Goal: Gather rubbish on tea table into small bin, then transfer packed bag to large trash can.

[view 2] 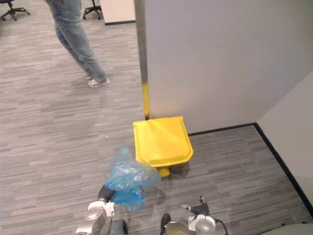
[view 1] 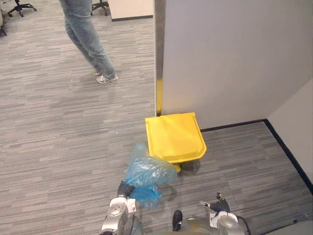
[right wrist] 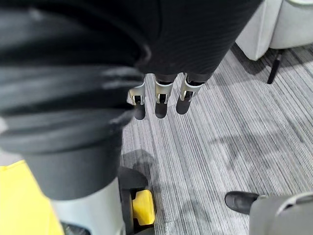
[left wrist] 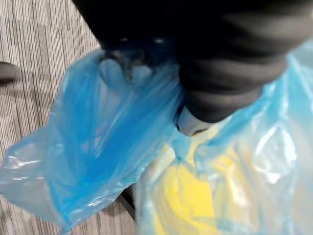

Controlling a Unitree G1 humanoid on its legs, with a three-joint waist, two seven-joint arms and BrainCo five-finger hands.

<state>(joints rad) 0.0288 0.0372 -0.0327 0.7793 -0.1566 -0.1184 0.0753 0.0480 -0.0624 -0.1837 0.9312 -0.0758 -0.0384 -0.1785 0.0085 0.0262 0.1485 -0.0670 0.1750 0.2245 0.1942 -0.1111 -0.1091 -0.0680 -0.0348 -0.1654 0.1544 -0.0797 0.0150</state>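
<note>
Nearest, the right hand (right wrist: 160, 100) hangs over the grey striped carpet (view 1: 58, 147) with straight, slack fingers, holding nothing; the left hand (view 1: 125, 188) carries a crumpled translucent blue plastic bag (view 1: 146, 174), though I cannot tell how it grips; the bag sits just beside the near corner of a yellow plastic trash can (view 1: 175, 137), lid down, against a grey wall (view 1: 234, 58); farther off is a person in blue jeans (view 1: 90, 39).

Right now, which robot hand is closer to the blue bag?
Left. The left hand is right against the blue bag; the right hand hangs apart, off to the bag's right.
</note>
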